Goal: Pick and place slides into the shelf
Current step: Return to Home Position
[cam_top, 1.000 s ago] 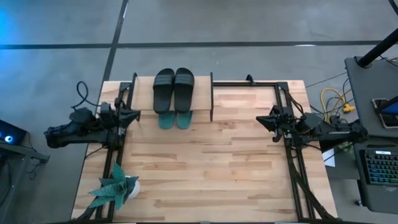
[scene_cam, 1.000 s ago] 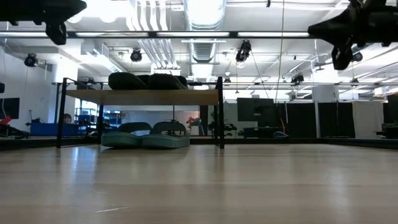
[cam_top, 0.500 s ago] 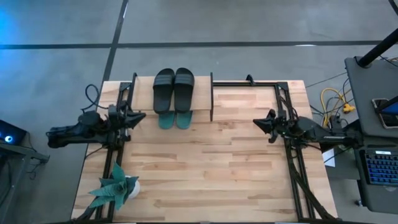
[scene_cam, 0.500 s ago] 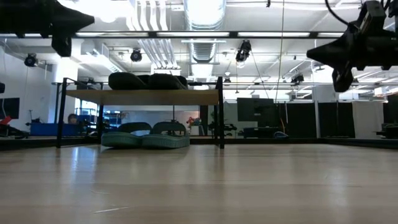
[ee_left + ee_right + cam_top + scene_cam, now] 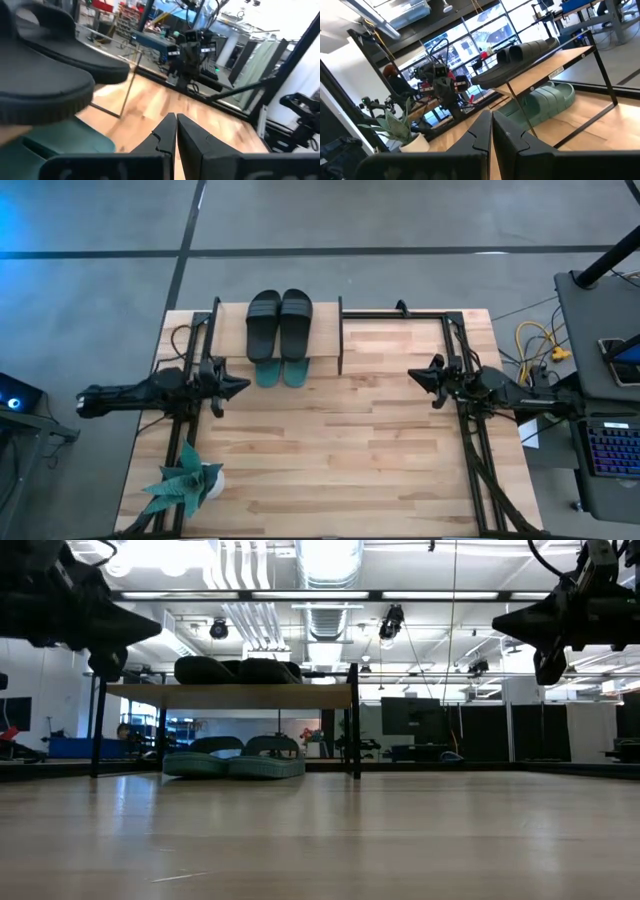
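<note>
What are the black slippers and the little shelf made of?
The black slides look like foam or rubber: dull, smooth, moulded in one piece. The shelf looks like a pale wooden board on thin black legs, probably metal.

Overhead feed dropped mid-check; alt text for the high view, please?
Seen from above, the black slides sit side by side on the shelf at the far edge of the table, with the teal slides poking out beneath. The left gripper and right gripper, both shut and empty, hover at its sides; a plant stands in a left corner.
</note>
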`<state>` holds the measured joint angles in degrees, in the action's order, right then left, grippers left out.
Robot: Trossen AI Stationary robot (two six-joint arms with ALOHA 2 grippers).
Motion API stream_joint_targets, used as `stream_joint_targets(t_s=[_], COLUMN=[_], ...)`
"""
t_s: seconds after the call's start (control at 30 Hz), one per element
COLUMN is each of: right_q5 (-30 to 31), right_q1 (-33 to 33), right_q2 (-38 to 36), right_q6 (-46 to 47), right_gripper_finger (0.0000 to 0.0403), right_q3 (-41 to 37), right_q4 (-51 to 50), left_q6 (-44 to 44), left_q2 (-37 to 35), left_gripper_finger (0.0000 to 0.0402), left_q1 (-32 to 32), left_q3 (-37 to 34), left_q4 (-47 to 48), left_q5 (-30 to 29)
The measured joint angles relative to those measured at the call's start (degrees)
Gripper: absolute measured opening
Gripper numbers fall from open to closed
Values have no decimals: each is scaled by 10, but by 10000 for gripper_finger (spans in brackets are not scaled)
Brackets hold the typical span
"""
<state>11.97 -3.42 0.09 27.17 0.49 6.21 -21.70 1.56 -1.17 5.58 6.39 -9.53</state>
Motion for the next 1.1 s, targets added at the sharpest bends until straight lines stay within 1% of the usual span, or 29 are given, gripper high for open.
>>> stream_joint_targets(t_s=[0.17, 0.33, 0.5, 0.6, 0.8, 0.87, 1.1], right_q5=[0, 0, 0, 0, 0, 1, 1], right_q1=[0, 0, 0, 0, 0, 0, 0], right_q2=[0, 1, 1, 1, 1, 1, 1], right_q6=[13, 13, 13, 13, 13, 13, 13], right_gripper_finger=[9, 9, 9, 9, 9, 9, 9], right_q3=[0, 0, 0, 0, 0, 0, 1], right_q4=[0, -2, -2, -2, -2, -2, -2], left_q6=[-21, -20, -14, 4, 30, 29, 26], left_q2=[0, 0, 2, 8, 27, 35, 60], left_gripper_finger=[0, 0, 0, 0, 0, 0, 0], left_q1=[0, 0, 0, 0, 0, 0, 0], left_q3=[-22, -24, -22, -19, -19, -18, -19], left_q4=[-6, -10, 3, 15, 17, 17, 16], left_q5=[32, 63, 65, 64, 41, 32, 30])
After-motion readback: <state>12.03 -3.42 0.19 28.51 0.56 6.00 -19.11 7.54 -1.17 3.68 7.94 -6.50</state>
